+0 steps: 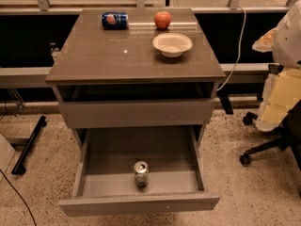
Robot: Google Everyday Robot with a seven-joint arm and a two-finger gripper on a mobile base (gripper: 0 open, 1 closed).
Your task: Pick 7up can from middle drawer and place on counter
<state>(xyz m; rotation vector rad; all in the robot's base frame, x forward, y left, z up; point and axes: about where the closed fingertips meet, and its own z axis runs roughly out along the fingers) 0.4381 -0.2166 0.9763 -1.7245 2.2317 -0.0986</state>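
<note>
The 7up can (pixel 141 173) stands upright in the open middle drawer (pixel 139 204), near the middle of its front wall. Its silver lid faces up. The drawer is pulled far out toward me. The counter (pixel 94 55) is the glossy grey-brown cabinet top above it. My gripper (pixel 277 100) is at the right edge of the view, on a white and pale yellow arm, well to the right of the cabinet and above floor level. It is apart from the can and the drawer.
On the counter lie a blue can (pixel 114 20) on its side at the back, a red apple (pixel 162 19) and a white bowl (pixel 172 44). The top drawer (pixel 136 113) is slightly pulled out. An office chair base (pixel 263 149) stands at the right.
</note>
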